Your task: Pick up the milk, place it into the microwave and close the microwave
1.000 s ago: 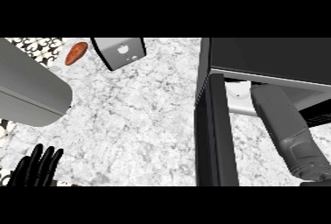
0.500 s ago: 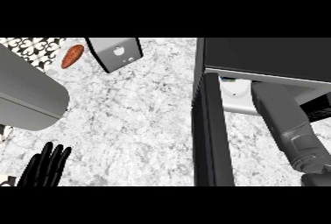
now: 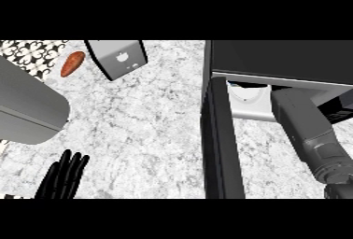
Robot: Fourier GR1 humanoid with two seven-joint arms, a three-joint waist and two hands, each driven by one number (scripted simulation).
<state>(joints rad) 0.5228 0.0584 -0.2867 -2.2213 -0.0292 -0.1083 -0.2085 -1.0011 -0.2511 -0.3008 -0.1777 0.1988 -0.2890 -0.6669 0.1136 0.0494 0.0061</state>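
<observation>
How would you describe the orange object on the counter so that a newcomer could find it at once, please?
Start at the black microwave at the view's right and look across the marbled counter to the far left corner. There, left of a tilted grey box bearing a white emblem, lies the object. It is the only orange thing in view, oval and rounded.

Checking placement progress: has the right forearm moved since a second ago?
Yes. The right forearm has shifted slightly to the right, away from the microwave's open door.

Even, bright light; faint shadows.
</observation>
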